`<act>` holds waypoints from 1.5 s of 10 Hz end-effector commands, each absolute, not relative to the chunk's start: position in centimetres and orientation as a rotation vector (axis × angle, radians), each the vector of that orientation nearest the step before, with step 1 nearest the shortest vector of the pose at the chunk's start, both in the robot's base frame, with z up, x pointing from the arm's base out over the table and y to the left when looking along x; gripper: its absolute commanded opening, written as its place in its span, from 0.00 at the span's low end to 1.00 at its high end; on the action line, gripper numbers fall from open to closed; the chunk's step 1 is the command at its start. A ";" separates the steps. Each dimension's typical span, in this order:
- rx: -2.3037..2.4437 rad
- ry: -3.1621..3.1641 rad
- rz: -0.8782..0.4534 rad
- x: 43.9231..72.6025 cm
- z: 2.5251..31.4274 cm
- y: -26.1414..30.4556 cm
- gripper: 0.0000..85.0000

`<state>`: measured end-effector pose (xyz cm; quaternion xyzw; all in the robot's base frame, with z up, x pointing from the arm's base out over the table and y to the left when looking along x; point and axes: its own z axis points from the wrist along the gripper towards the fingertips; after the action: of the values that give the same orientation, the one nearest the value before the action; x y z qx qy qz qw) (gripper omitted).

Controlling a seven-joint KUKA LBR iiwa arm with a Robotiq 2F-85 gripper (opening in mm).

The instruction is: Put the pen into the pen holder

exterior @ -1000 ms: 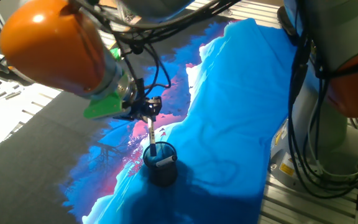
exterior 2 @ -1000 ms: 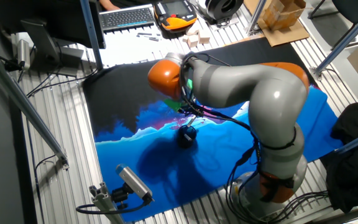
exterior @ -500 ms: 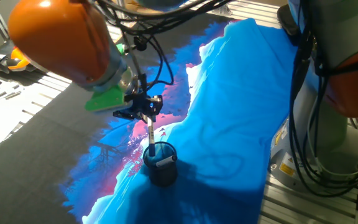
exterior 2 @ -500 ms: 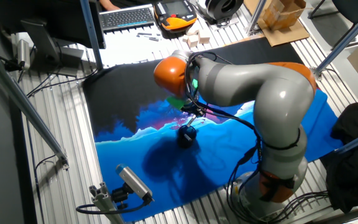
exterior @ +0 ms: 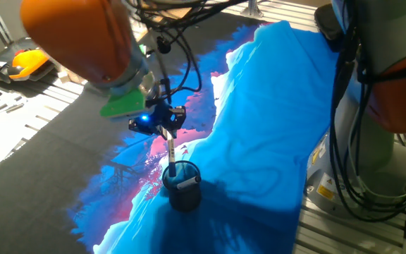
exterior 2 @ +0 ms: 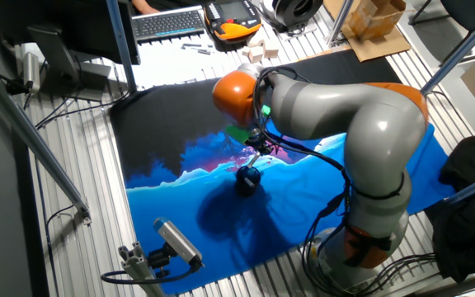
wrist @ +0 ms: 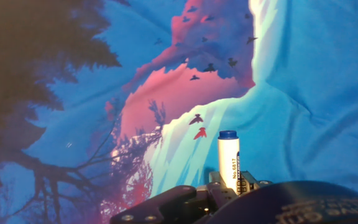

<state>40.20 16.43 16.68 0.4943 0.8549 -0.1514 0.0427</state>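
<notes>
The pen holder (exterior: 182,185) stands nearest on the blue cloth (exterior: 273,127) covering the surface, with a short white stick (exterior: 184,183) already inside. The pen (exterior: 171,152) stands upright with its lower end in the cup. Above it, the gripper (exterior: 162,125) sits at the pen's top; the fingers grip it. Best to release straight and lift vertically, so the cup isn't tipped.

Robotics lab: aluminium-profile table (exterior 2: 81,239), keyboard (exterior 2: 168,22), cables.
</notes>
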 end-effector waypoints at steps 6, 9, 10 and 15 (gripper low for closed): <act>1.470 2.595 -0.535 39.0 17.0 15.2 0.00; 1.507 2.552 -0.603 38.1 17.1 15.3 0.00; 1.541 2.505 -0.678 38.1 17.1 15.2 0.00; 1.644 2.394 -0.810 38.2 16.9 15.5 0.00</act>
<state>38.17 15.62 16.89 0.5477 0.7887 -0.2721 0.0626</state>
